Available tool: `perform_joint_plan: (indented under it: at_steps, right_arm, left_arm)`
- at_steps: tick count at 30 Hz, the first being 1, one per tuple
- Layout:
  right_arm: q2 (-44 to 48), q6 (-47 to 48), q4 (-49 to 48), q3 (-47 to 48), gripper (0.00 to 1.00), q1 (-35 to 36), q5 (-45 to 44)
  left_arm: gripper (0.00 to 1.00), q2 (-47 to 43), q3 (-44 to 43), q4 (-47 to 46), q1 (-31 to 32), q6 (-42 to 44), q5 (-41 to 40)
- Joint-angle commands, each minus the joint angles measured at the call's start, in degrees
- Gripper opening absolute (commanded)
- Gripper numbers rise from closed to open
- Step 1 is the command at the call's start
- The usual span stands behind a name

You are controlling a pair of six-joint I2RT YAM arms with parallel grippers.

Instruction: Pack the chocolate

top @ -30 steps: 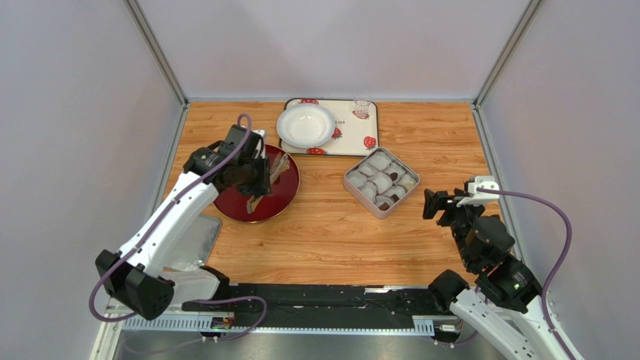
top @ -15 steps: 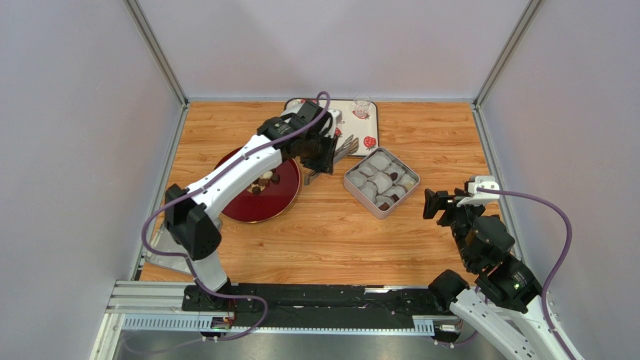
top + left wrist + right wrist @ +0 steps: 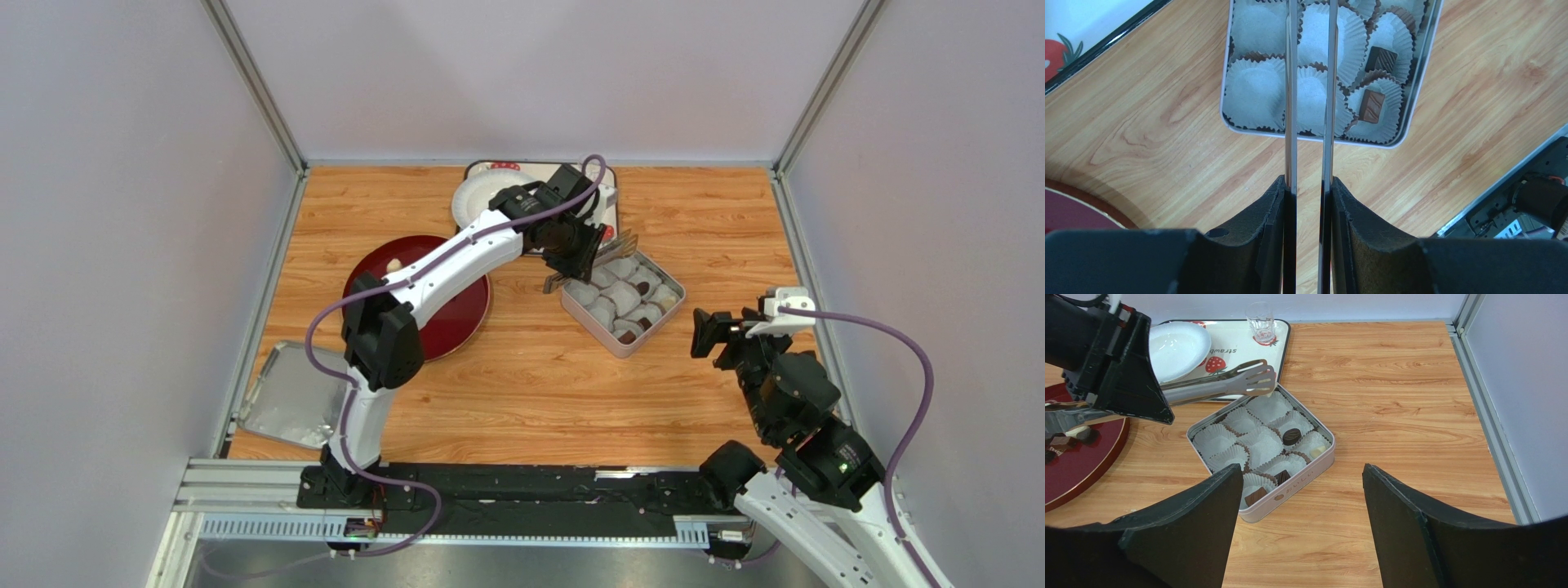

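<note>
Our left hand (image 3: pixel 1309 199) was closed partway around a pair of slim steel tongs (image 3: pixel 1223 384). Their two flat, shiny blades ran side by side out to the far corner of the square metal tin (image 3: pixel 1290 501). From the right wrist view the tips looked scalloped and hung just above the tin. We could not tell whether anything sat between them.

The tin stood on the wood-grain tabletop (image 3: pixel 528 380), lined with crimped white paper cups (image 3: pixel 1254 92). Some of the chocolate (image 3: pixel 1374 105) already lay in those cups: small glossy dark blocks, one round ridged piece and a cream one. More pieces rested on the round, glossy dark-red plate (image 3: pixel 1082 471) to the left.

Behind the tin, a smooth white bowl (image 3: pixel 1177 346) sat on a strawberry-printed tray (image 3: pixel 1235 331).

Our right hand (image 3: pixel 715 333) hung near the tabletop's right edge, its fingers spread wide and holding nothing.
</note>
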State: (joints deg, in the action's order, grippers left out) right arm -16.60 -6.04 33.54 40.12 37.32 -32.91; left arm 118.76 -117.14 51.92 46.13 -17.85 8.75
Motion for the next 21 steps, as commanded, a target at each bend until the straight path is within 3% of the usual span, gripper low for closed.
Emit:
perform_joint_plan:
  at_steps: [1, 21]
  right_arm:
    - [0.16, 1.03, -2.34, -0.39, 0.76, 0.12, -0.58]
    - [-0.19, 1.21, -2.34, -0.57, 0.76, 0.12, -0.40]
  left_arm:
    - [0.29, 2.26, -3.79, -0.95, 0.28, 2.90, -0.40]
    - [0.36, 6.92, -6.43, -0.15, 0.28, 5.72, -3.92]
